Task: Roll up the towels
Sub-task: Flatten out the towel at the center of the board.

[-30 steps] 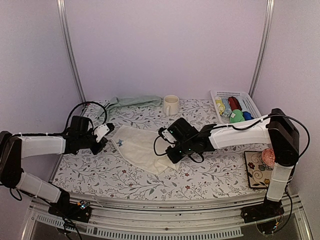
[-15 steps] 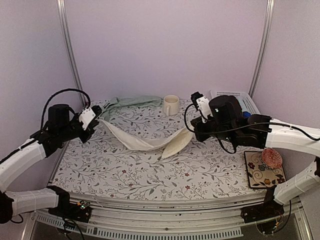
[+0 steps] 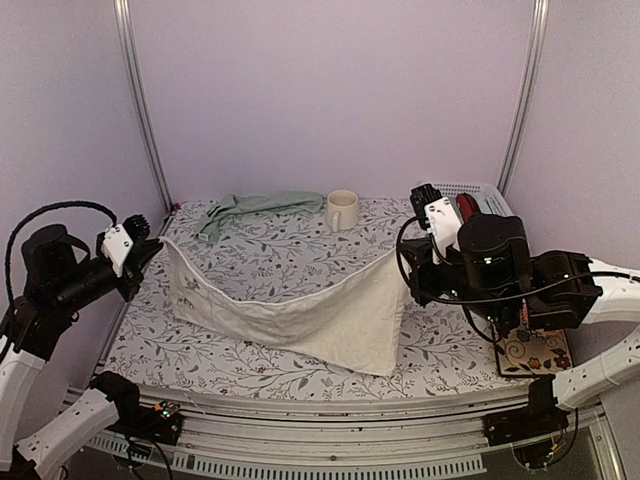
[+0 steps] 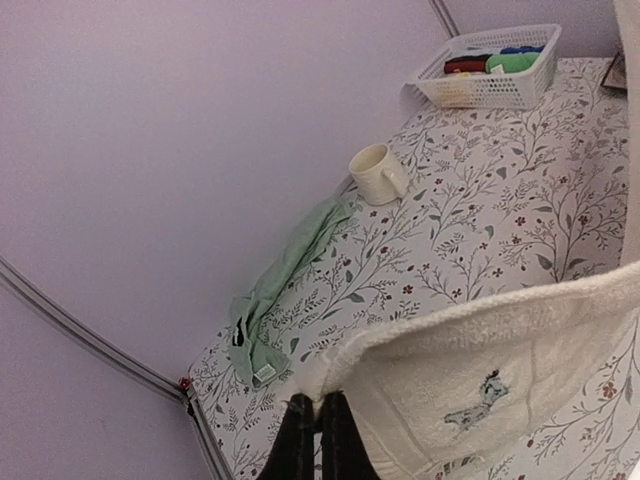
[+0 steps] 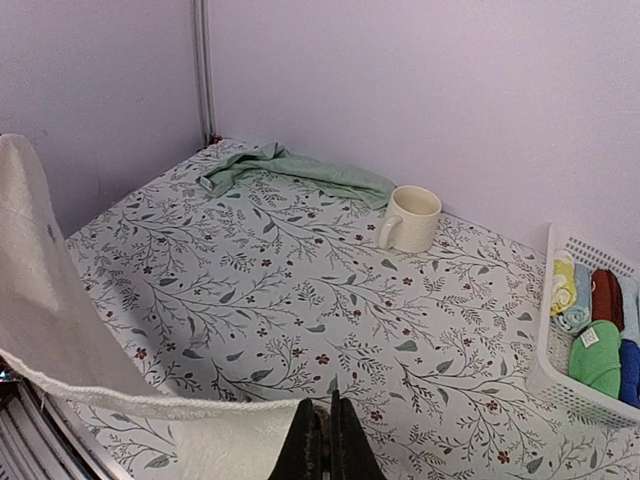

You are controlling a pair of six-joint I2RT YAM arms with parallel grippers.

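The cream towel [image 3: 300,315] hangs spread in the air between both arms, its lower edge near the table. My left gripper [image 3: 155,247] is shut on its left top corner, seen pinched at the fingertips [image 4: 318,402], with the small blue mark [image 4: 478,400] facing that camera. My right gripper [image 3: 402,258] is shut on the cream towel's [image 5: 130,410] right top corner [image 5: 322,408]. The sage green towel [image 3: 255,206] lies crumpled at the back left of the table, also in the left wrist view [image 4: 290,262] and the right wrist view [image 5: 300,170].
A cream mug [image 3: 342,210] stands at the back centre. A white basket [image 3: 455,190] with coloured rolls sits at the back right. A patterned tile [image 3: 527,350] lies on the right near edge. Metal frame posts [image 3: 140,100] flank the floral tablecloth [image 3: 270,250].
Both arms have lifted and pulled apart, raising the cream towel off the table; it went from lying flat, to sagging, to hanging spread out.
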